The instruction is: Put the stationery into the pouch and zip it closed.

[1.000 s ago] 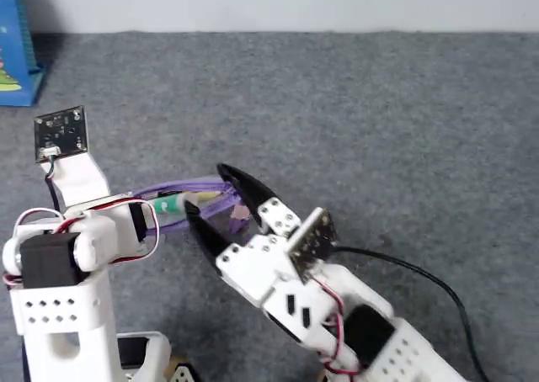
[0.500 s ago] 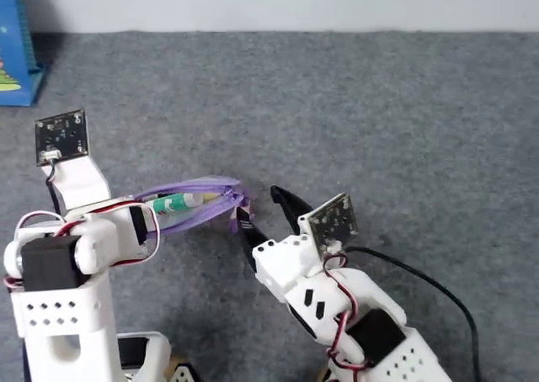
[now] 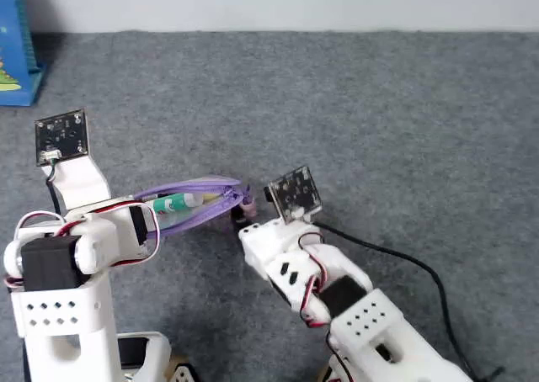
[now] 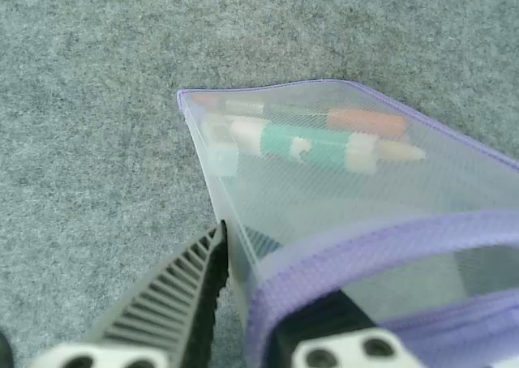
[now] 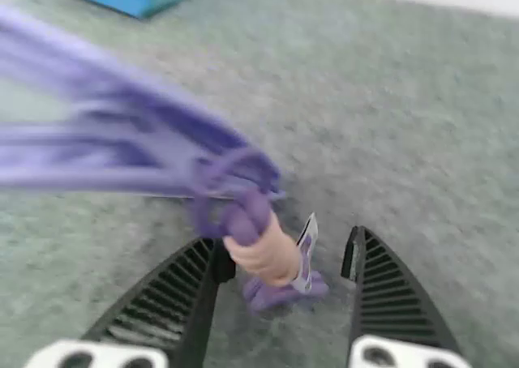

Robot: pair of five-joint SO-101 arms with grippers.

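Pouch, translucent ribbed plastic edged purple, holds tubular pens.

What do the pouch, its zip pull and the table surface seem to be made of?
The pouch: clear soft plastic with a fine mesh pattern, as the pens show through; its purple edging looks woven. The zip pull: smooth pinkish rubber or plastic, hard to tell. The table surface: grey felt or short carpet, by its fuzzy texture.
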